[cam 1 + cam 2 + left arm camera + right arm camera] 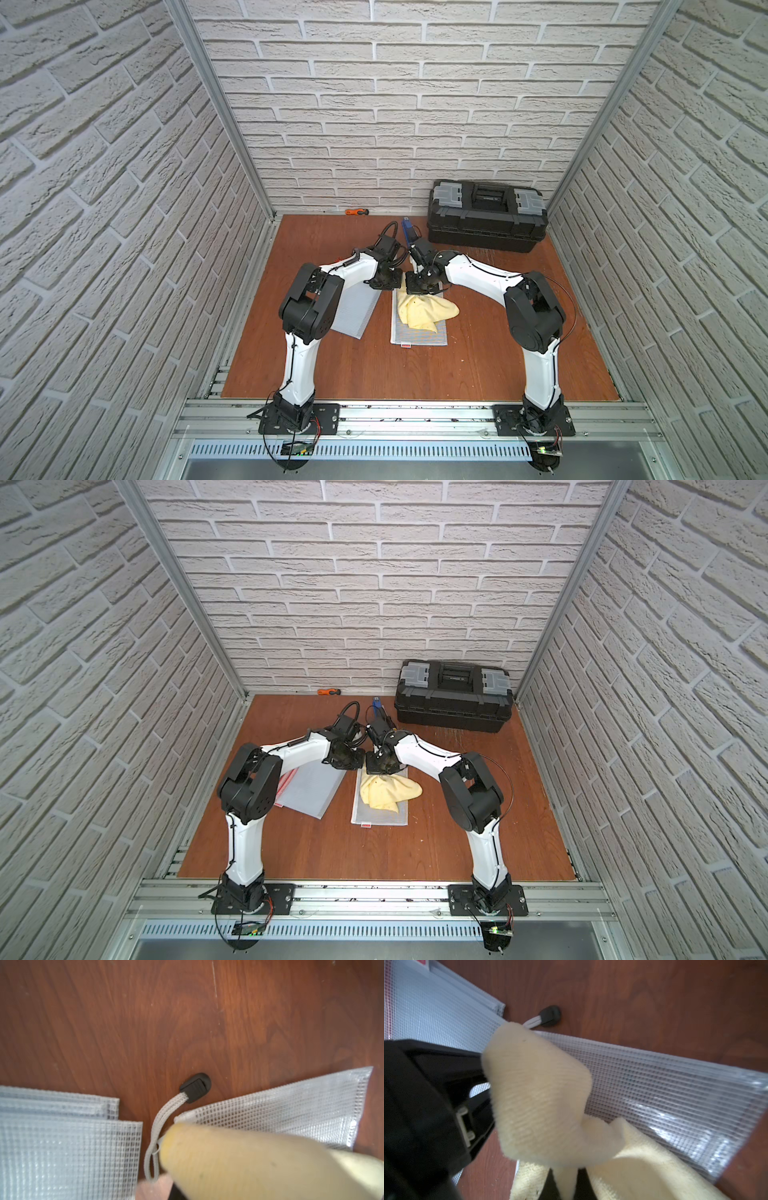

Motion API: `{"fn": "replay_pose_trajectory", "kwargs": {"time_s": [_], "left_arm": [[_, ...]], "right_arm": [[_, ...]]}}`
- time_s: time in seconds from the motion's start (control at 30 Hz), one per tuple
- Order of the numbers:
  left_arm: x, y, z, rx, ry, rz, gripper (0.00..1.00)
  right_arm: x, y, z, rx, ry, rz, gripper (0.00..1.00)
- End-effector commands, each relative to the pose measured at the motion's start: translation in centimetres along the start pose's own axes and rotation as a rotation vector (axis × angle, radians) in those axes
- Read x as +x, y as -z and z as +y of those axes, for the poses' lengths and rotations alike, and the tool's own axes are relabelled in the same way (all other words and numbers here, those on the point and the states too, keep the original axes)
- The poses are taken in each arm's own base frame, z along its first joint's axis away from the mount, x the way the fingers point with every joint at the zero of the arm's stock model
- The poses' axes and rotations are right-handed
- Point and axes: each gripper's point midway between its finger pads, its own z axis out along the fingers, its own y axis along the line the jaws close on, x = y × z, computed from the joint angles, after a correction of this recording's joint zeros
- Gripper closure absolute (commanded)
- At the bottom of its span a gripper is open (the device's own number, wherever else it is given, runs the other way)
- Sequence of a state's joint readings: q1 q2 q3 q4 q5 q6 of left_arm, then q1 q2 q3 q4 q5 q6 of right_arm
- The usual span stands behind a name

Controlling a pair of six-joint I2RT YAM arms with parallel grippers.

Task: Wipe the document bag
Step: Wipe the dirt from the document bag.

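Right hand [420,287] clamps the yellow cloth [428,313] at the twelve-o'clock end of the mesh document bag [419,337], which lies twelve-to-six on the table [478,365]. Wiping should pull toward six. Left hand [384,284], closed together, sits at its eleven.

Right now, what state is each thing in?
middle document bag: flat, partly covered.
yellow cloth: bunched on the middle document bag, gripped at its far end.
side document bag: flat, no cloth on it.
toolbox: lid closed.
right gripper: shut on yellow cloth.
left gripper: shut, contents unclear.
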State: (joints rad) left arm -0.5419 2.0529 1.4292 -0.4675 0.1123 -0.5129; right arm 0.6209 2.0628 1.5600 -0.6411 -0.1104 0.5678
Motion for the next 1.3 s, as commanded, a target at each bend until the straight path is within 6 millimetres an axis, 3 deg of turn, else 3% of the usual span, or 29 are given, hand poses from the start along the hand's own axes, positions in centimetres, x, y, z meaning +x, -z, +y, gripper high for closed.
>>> {"fn": "replay_pose_trajectory", "kwargs": {"time_s": [0.0, 0.2, 0.47, 0.63, 0.73, 1.03, 1.13, 1.27], "left_arm": [[1.7, -1.2, 0.5, -0.024, -0.002, 0.046, 1.0], [1.8, -1.2, 0.6, -0.023, -0.004, 0.046, 1.0], [2.1, -1.3, 0.7, -0.028, -0.003, 0.05, 1.0], [2.2, -1.4, 0.8, -0.031, -0.005, 0.054, 1.0], [2.2, -1.4, 0.8, -0.03, -0.004, 0.053, 1.0], [2.3, -1.3, 0.9, -0.036, 0.0, 0.053, 1.0], [2.4, -1.2, 1.0, -0.038, -0.001, 0.055, 1.0], [2.4, -1.2, 1.0, -0.041, -0.003, 0.055, 1.0]], "right_arm": [[3.3, -1.5, 0.1, 0.032, -0.001, 0.123, 0.97], [2.7, -2.3, -3.3, 0.115, -0.061, 0.157, 0.97], [0.6, -0.1, -9.4, 0.151, -0.181, 0.127, 0.97], [0.7, 0.8, -11.6, 0.163, -0.21, 0.13, 0.97], [0.1, 0.8, -10.6, 0.12, -0.202, 0.118, 0.97], [-2.5, -2.0, -2.1, -0.045, -0.127, 0.135, 0.97], [-2.5, -3.1, -1.9, -0.054, -0.152, 0.15, 0.97], [-1.8, -3.6, -4.1, -0.018, -0.192, 0.168, 0.97]]}}
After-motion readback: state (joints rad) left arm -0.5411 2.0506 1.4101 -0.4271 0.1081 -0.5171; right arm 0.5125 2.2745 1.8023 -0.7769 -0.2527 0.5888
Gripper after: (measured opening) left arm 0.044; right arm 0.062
